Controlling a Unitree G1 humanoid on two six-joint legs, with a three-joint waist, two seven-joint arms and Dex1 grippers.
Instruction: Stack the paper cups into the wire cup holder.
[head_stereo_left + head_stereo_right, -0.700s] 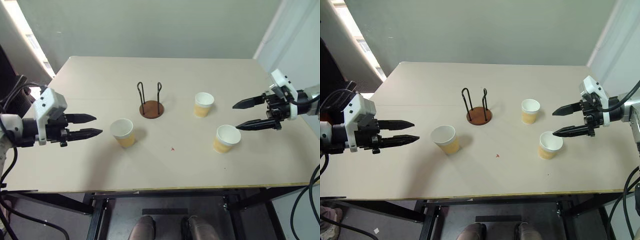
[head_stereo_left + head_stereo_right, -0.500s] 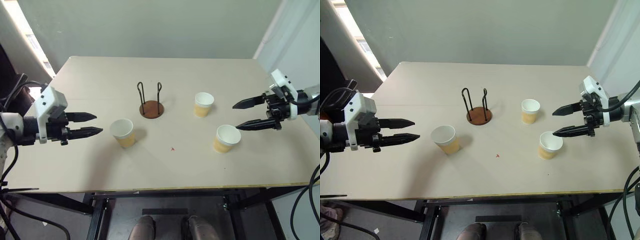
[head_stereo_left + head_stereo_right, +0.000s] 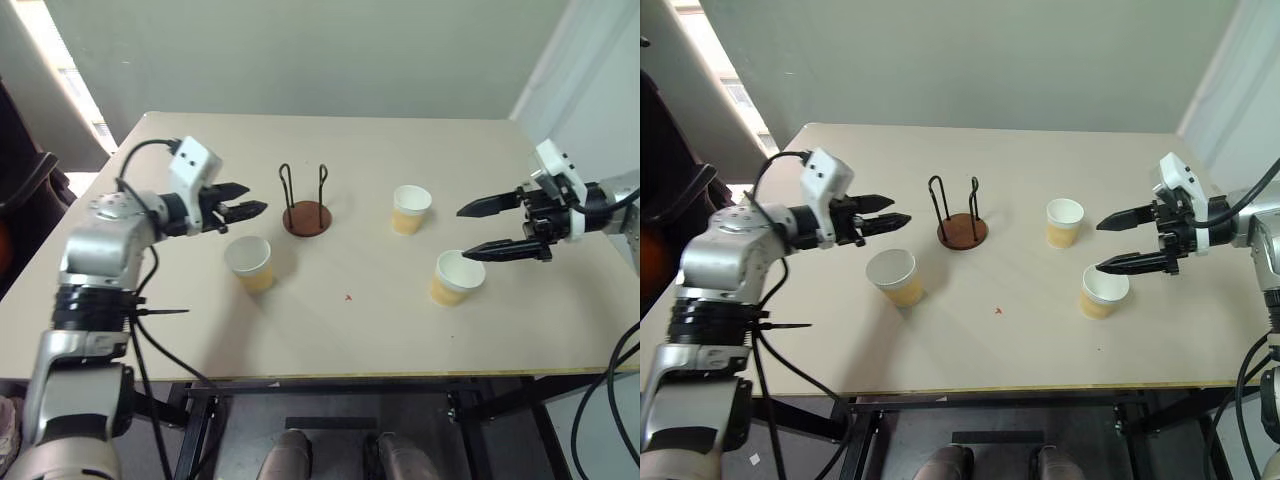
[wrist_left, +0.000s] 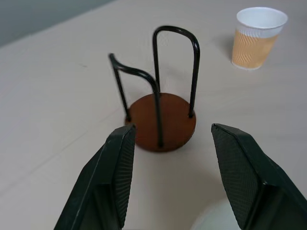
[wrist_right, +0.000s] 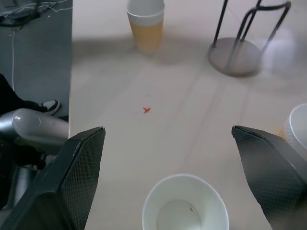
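Three paper cups stand upright on the beige table: one at the left (image 3: pixel 249 262), one right of centre (image 3: pixel 410 208), and one nearer the right edge (image 3: pixel 455 277). The wire cup holder (image 3: pixel 306 215), a reddish-brown disc with black wire loops, stands empty between the left and middle cups. My left gripper (image 3: pixel 252 200) hovers open just left of the holder and behind the left cup; in its wrist view the holder (image 4: pixel 163 120) lies straight ahead between the fingers. My right gripper (image 3: pixel 463 235) is open, pointing left, just above the right cup (image 5: pixel 184 203).
A small red mark (image 3: pixel 347 296) lies on the table in front of the holder. The table's front edge (image 3: pixel 320 375) runs below the cups. A grey wall stands behind the table's far edge, and black cables hang from both arms.
My left arm has swung forward and to the right, from over the table's left side to just beside the holder. The right gripper has stayed over the right cup.
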